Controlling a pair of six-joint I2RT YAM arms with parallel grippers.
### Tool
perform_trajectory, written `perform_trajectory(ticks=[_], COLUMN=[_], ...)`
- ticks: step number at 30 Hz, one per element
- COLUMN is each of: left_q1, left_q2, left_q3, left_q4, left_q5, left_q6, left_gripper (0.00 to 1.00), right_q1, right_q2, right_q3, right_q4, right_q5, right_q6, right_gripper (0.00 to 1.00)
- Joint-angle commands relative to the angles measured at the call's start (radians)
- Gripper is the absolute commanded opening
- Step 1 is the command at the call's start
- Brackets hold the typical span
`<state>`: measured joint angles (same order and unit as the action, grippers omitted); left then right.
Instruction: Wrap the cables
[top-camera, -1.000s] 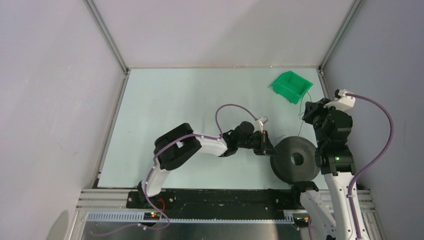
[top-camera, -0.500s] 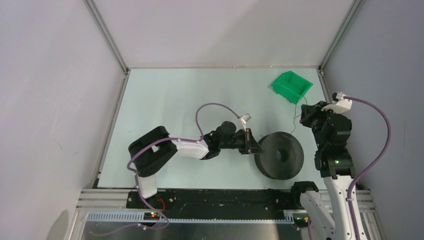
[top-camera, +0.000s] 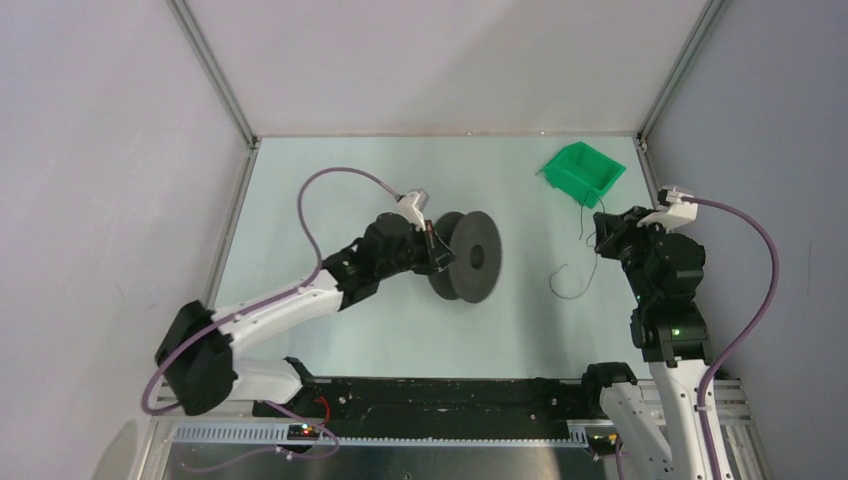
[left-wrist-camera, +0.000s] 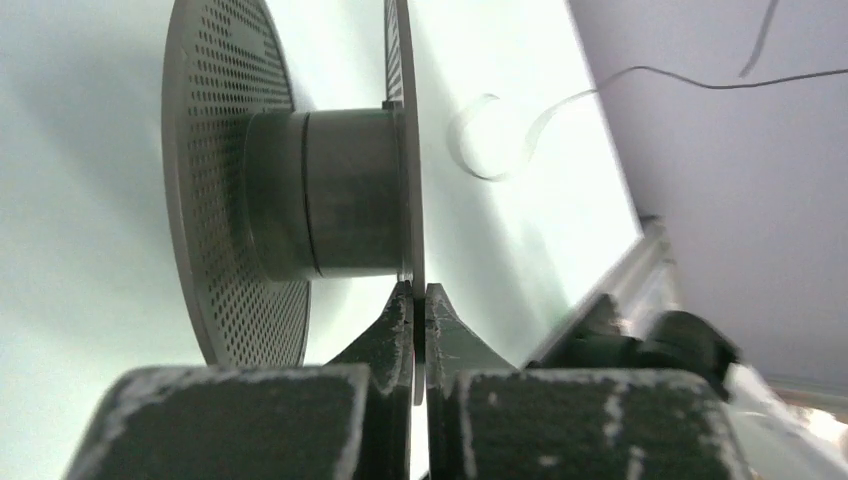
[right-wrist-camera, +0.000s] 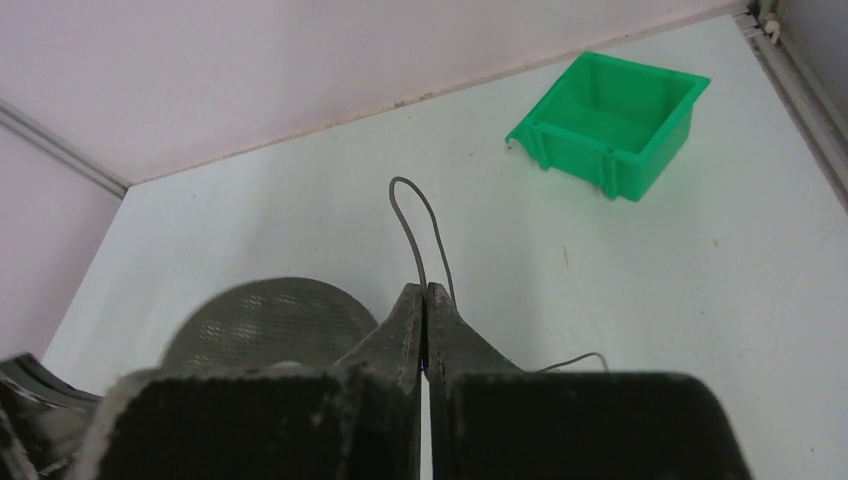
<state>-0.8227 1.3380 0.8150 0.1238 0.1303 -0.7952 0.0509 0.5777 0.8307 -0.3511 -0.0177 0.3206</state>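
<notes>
While left pincer (left-wrist-camera: 420, 295) clamps spool (left-wrist-camera: 340, 195) disc rim, right pincer (right-wrist-camera: 426, 295) pinches cables (right-wrist-camera: 400, 180).

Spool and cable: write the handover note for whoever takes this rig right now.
Left gripper: shut on the rim of one disc of the dark grey two-disc spool, which is held on edge.
Right gripper: shut on the thin dark wiry cable; its loose end curls well apart from the spool.
Done: both things gripped.
Left: all the wrapping. The spool's hub is bare in the left wrist view, with no turns on it yet.
</notes>
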Motion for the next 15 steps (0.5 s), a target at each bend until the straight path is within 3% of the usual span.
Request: perform_trajectory(ticks=[1,15], left_q1=[-0.001,-0.028], left_q2=[-0.137,-0.312], left_q3=[0.115,0.097], left_q4=[-0.367,-0.498], left_q5=[-0.275,-0.410], left_q6=[0.281,0.642], left_gripper=[0.00,0.00], right_q1=[0.034,0.240], right_q2=[-0.013,0.011], right_q3=[0.002,-0.008], right_q4=[-0.002,-0.036], right_q5=[-0.036,-0.076], right_q6=[-0.049,-0.129], right_gripper=[0.00,0.00])
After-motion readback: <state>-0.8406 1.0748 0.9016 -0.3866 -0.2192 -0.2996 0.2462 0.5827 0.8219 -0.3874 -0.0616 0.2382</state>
